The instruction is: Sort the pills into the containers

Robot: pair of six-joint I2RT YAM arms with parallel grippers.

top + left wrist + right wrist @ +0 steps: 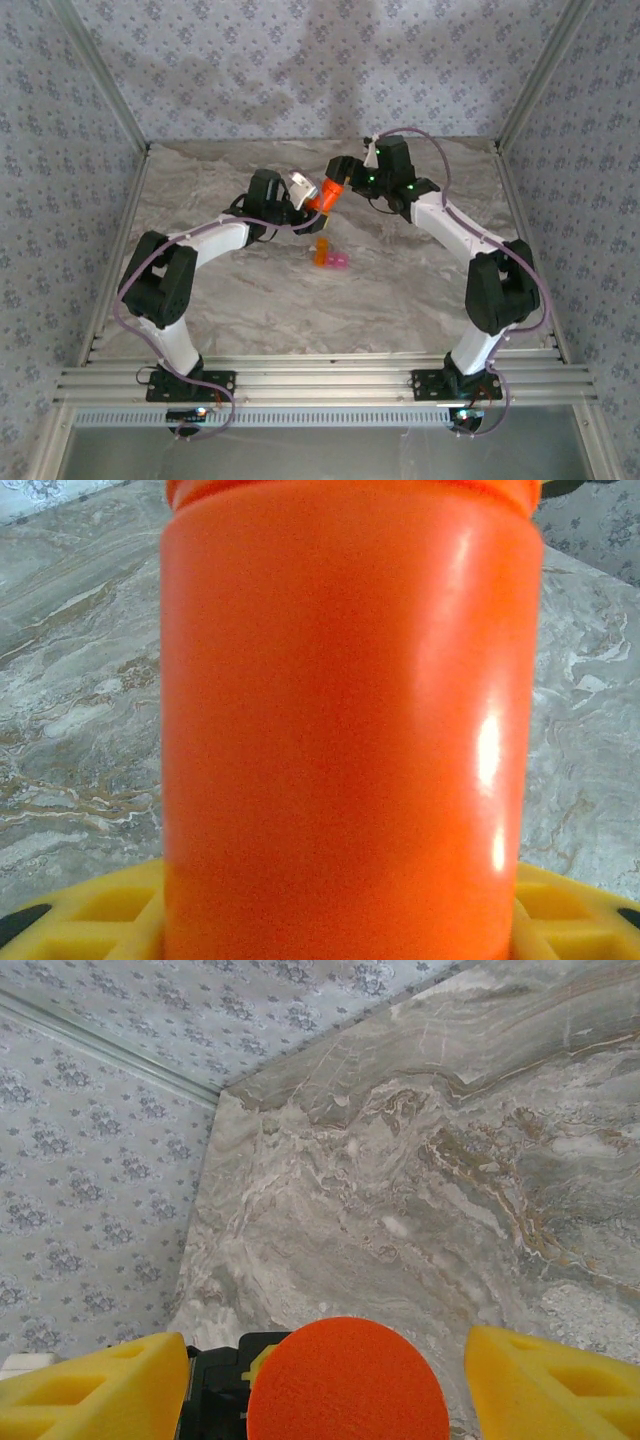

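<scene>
Marble tabletop [260,290], floral-papered walls [300,60]; left pincer [335,920] clamps orange bottle [350,730], right pincer [328,1370] spread around its cap [350,1405].

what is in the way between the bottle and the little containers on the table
Nothing visible. The left gripper holds the bottle in the air; the containers sit on bare marble just nearer. The bottle's orange cap looks on.

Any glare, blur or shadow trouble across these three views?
Left wrist: the orange bottle sits so close that it looks soft, with white glare streaks on its right side. Right wrist: the bottle's near end looks soft, the marble table sharp. Top external: even light, faint shadows on the back wall.
</scene>
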